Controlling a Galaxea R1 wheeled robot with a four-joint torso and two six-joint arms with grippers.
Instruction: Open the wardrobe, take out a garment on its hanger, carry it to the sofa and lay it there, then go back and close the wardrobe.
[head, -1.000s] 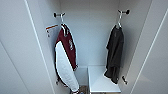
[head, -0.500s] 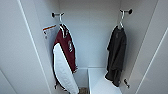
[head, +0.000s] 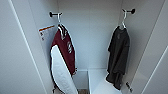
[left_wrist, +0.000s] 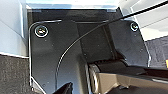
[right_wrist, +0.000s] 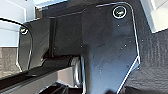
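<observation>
Inside the open white wardrobe (head: 87, 42), the long black limp garment (head: 118, 56) hangs on its pale hanger (head: 123, 23) from a right-hand peg. Opposite hangs a dark red jacket (head: 65, 51), well apart. Whether either gripper is open, I cannot tell.

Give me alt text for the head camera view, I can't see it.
Open white wardrobe seen from above: a black garment on a pale hanger hangs from a right-hand peg, and a dark red and white jacket hangs from a left-hand peg. A low white shelf sits below.

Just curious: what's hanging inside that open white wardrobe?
Inside the wardrobe, a black garment hangs on a pale hanger at right; a dark red jacket hangs at left. The jacket hides the lower left corner.
</observation>
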